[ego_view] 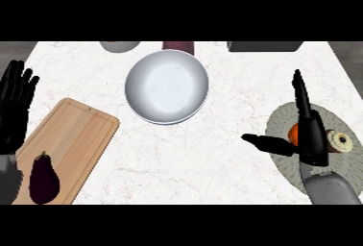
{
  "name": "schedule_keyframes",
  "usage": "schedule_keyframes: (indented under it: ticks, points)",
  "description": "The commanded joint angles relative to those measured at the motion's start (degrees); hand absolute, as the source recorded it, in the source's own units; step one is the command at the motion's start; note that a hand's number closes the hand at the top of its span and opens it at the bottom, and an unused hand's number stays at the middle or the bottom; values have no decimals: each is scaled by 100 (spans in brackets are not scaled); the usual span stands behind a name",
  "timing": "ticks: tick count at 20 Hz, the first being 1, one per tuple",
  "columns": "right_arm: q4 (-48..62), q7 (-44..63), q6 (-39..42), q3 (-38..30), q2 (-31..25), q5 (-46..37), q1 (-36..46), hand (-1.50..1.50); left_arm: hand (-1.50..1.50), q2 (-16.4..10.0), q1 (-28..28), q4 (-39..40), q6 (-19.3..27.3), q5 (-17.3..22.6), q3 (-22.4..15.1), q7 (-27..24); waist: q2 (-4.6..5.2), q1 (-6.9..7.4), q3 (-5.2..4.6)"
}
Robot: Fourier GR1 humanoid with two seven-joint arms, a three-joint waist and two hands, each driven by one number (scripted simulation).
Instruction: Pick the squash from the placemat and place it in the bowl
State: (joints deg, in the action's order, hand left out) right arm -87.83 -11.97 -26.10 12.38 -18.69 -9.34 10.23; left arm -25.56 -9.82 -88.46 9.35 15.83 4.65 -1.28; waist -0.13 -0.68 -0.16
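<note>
Fingers (pixel 300 91) of the black right hand (pixel 312 139) were held straight, thumb apart, beside the orange squash (pixel 293 133) at four o'clock, closure judged due next.

The left hand (pixel 16 110), at nine o'clock, is plain black with slim, tapering fingers; the left forearm (pixel 7 178) below it is smooth grey. At four o'clock, the right hand (pixel 312 137) is equally black, joined to a rounded grey right forearm (pixel 328 189).
</note>
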Motion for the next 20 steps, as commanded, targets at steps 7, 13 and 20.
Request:
schedule_keyframes:
  ticks: [7,13,20]
  points:
    - [-2291,3156,435,164,-1514,-1837,-892,-150,0,-18,3,91,-213,175,221,-32,-55,-136,-17]
    - [-2946,4727,2322,-152,-2733,-1309,-1005,-150,0,132,204,112,-148,-9,136,-296,-18,-63,-17]
    - [-3597,5824,4174,-557,-3660,139,-899,-150,0,76,30,323,-294,15,228,-301,6,-10,-1]
